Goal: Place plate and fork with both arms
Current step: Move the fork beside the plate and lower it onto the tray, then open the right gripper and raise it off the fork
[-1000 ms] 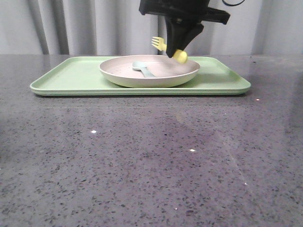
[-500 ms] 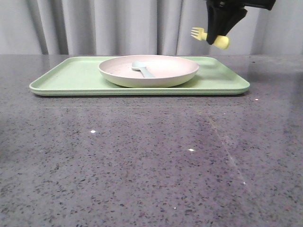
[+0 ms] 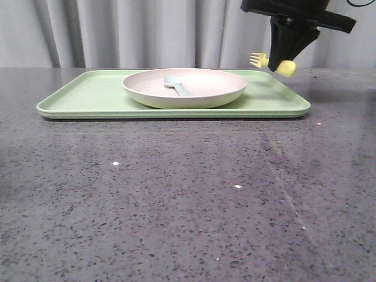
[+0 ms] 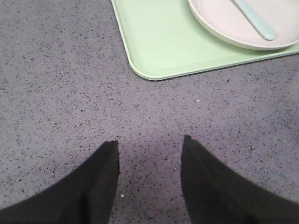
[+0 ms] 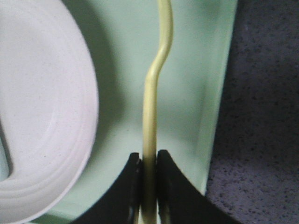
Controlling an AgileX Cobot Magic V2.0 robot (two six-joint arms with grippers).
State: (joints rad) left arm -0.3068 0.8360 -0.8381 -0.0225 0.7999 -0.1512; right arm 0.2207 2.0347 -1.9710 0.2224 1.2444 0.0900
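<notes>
The right gripper [image 3: 281, 63] pinches the fork [image 3: 271, 62] by its handle above the tray [image 3: 76, 97]; lowering it level, beside the plate [image 3: 184, 88], seems best. The left gripper [image 4: 149, 154] gapes empty.

My front camera sits low, near the surface [image 3: 176, 205], looking forward at the tray [image 3: 82, 97] against the curtain. My left wrist camera looks down from close range, catching the tray's corner and the plate [image 4: 224, 28]. My right wrist camera hovers very close, looking down between plate and tray edge. All three share that tray
</notes>
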